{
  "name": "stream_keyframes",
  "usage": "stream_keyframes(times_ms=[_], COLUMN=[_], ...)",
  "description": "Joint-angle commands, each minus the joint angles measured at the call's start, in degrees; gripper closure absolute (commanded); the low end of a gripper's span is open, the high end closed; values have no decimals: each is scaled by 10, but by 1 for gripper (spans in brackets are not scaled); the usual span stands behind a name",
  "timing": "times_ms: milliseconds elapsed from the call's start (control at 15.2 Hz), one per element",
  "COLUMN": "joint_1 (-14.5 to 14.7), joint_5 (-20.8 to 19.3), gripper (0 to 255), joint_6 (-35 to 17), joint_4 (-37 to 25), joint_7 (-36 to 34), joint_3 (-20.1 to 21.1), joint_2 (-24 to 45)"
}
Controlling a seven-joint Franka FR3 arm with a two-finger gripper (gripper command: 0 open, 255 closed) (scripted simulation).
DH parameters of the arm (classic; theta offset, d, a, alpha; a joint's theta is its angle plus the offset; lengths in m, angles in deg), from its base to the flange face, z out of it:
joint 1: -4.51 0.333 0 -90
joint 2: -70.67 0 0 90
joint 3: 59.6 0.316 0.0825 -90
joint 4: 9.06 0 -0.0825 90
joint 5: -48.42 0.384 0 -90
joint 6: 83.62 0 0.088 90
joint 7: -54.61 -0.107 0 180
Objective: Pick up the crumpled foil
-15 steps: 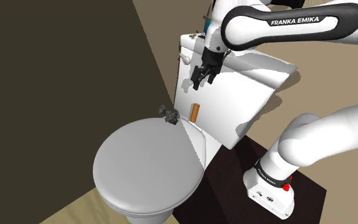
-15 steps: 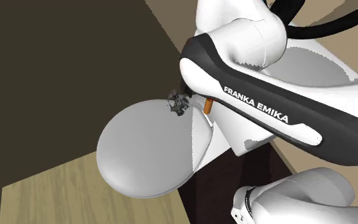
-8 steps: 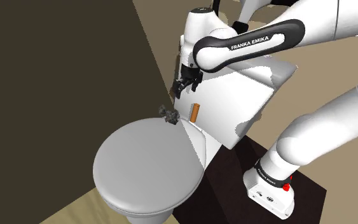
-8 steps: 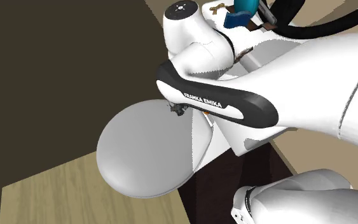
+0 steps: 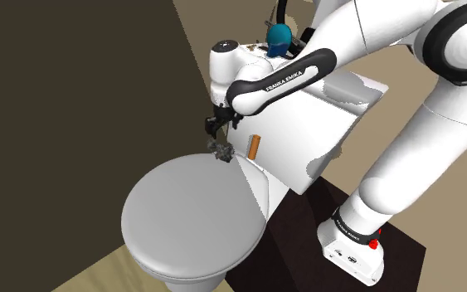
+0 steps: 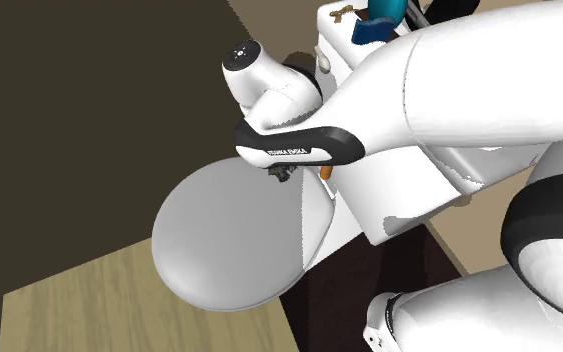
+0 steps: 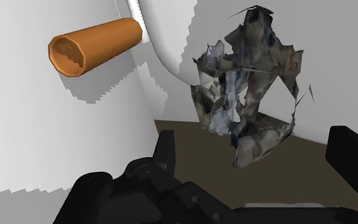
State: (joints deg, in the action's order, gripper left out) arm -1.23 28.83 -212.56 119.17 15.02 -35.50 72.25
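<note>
the tool [image 7: 258, 143] is spread wide and empty astride the crumpled foil [image 7: 247, 89], perched at the rear edge of the toilet lid [image 5: 186, 220] by the tank [image 5: 298, 141], whence it could be knocked off by an off-centre closing.

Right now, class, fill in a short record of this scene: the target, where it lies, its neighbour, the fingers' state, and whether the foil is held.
target: crumpled foil, dark grey and ragged
location: back edge of the closed toilet lid, by the tank
neighbour: orange cylinder, beside the foil, in front of the tank
gripper: just above the foil
fingers: open, one on either side of the foil, not touching it
held: no
</note>
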Motion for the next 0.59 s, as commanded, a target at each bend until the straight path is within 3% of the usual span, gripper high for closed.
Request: stream_keyframes(times_ms=[0, 264, 528], joint_1=[4, 29, 40], joint_5=[-51, -133, -159], gripper=[0, 0, 0], joint_6=[-2, 8, -4], joint_4=[-35, -108, -122], joint_7=[-50, -125, -150], joint_3=[0, -20, -32], joint_2=[56, 159, 194])
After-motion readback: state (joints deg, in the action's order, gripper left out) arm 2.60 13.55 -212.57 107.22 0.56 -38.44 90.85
